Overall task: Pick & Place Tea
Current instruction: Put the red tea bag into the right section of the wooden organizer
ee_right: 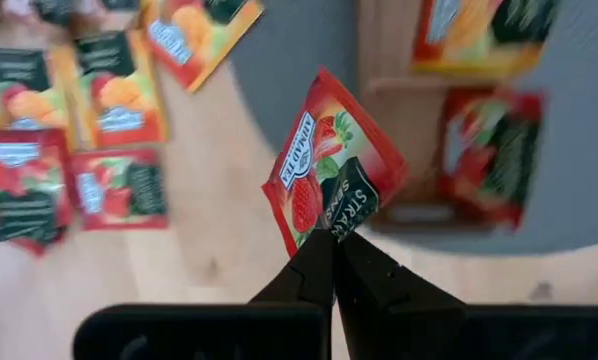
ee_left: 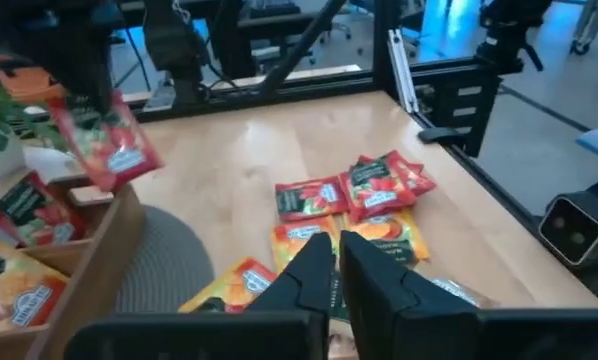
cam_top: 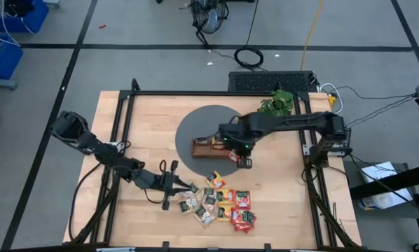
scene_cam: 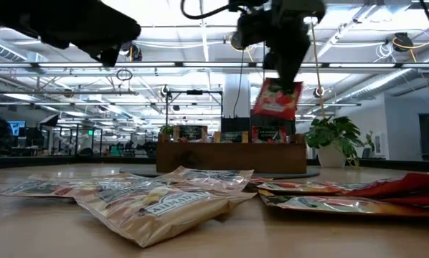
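Several tea sachets (cam_top: 220, 203), beige, orange and red, lie flat in a loose pile near the table's near edge, also in the low view (scene_cam: 164, 197) and left wrist view (ee_left: 359, 200). My left gripper (cam_top: 183, 185) (ee_left: 337, 245) hovers shut at the pile's left side, over the beige sachets. My right gripper (cam_top: 243, 162) (ee_right: 334, 245) is shut on a red sachet (ee_right: 329, 170) beside the wooden tray (cam_top: 209, 147). The tray (ee_right: 379, 60) stands on a grey round mat (cam_top: 195, 122) with orange and red sachets in its compartments. My right gripper pinches the red sachet between its two fingers at the dark-printed edge (ee_right: 341, 215). The fingers come from above, pointing down. The sachet (scene_cam: 277, 99) hangs tilted below them, lifted clear of the table and above the tray's height.
A potted green plant (cam_top: 278, 103) (scene_cam: 333, 136) stands at the far right of the table, behind the right arm. A black frame rail (cam_top: 125, 119) runs along the table's edges. Bare wood lies between the tray and the pile (cam_top: 195, 171).
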Tool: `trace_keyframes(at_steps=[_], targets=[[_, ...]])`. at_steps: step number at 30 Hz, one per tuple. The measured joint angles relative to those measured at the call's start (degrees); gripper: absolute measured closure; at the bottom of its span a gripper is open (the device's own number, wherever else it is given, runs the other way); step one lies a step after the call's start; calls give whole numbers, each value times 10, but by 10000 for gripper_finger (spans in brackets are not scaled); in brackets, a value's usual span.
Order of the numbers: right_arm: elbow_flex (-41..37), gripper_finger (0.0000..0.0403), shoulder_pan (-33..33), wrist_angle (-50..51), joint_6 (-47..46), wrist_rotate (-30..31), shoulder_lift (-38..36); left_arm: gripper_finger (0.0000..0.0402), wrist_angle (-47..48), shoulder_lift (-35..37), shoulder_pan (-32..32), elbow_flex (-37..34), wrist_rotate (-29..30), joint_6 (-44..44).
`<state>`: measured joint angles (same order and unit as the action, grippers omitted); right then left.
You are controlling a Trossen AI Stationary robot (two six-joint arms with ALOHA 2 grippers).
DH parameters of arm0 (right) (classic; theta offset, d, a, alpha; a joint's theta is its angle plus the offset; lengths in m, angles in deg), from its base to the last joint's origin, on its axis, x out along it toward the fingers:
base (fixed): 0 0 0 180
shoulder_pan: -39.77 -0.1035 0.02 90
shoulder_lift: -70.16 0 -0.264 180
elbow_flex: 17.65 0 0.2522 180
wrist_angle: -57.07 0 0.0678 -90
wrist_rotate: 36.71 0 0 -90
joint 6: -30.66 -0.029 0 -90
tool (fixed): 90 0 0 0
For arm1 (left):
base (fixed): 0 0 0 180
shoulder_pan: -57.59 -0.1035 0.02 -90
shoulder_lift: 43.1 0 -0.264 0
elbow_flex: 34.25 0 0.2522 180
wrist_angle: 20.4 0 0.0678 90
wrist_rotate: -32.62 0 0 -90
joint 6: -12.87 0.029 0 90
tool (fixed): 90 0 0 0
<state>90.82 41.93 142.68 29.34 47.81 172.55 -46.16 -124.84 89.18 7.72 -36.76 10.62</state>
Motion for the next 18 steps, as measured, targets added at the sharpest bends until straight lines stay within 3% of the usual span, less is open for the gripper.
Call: trace_keyframes(at_steps=[7,13,18], targets=[[48,403,16,42,104,61,59,360,4,0,8,0,-1,9],[49,403,36,65,134,130,71,360,-8,0,7,0,-1,10],[49,403,51,51,149,142,71,360,-5,0,7,0,-1,10]])
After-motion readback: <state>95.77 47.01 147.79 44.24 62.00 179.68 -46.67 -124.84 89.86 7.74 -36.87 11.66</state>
